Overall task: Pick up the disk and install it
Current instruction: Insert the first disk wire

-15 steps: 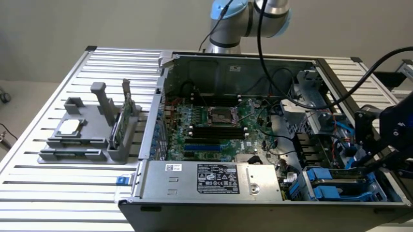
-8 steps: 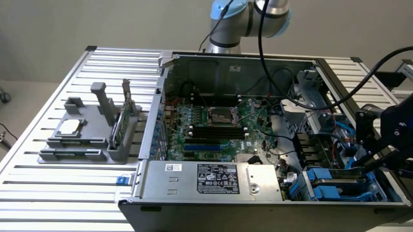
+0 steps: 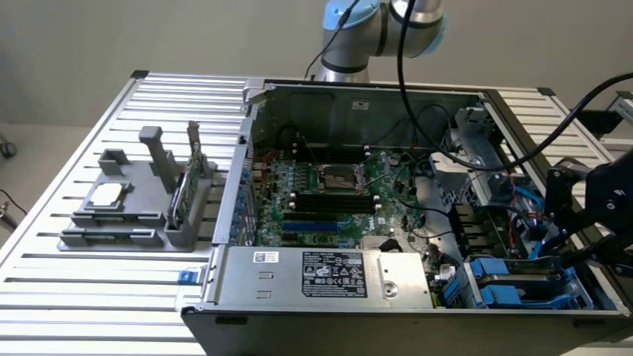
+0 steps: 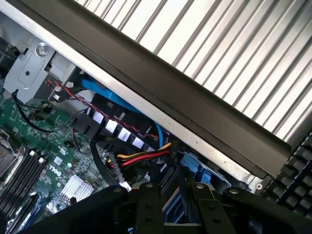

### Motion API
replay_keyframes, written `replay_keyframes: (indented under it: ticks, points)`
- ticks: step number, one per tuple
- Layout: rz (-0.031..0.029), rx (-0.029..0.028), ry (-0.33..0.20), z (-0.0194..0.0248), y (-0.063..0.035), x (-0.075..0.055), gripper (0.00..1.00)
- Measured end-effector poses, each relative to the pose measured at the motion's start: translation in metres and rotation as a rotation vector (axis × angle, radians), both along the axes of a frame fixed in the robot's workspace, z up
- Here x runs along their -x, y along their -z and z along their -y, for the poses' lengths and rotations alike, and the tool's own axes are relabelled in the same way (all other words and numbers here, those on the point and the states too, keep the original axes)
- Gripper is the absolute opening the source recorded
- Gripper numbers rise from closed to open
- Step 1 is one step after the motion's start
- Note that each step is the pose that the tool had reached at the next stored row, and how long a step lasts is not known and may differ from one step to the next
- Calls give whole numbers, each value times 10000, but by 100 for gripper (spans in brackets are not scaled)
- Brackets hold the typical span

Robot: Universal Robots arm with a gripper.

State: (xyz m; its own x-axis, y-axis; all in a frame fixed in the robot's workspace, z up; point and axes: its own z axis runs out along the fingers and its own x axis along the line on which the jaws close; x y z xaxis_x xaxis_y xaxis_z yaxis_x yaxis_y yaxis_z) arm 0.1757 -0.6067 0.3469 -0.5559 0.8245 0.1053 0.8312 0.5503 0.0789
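Disk [image 3: 494,271] inside computer case [image 3: 368,88]

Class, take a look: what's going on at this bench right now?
A robot arm's gripper hangs over the drive-bay corner of an open computer case, on the exterior view's right. Just below it the disk, in its blue carrier, sits in the bay; whether it is gripped can't be told. Beside the case, a grey fixture holds a chip and a green card.
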Motion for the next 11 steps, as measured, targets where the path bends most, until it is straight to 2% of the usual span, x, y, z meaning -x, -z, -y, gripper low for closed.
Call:
replay_keyframes:
  ticks: [6,11]
  points:
    - [-1,-202,100,21,34,-14,30]
    - [-1,-286,161,28,56,-21,30]
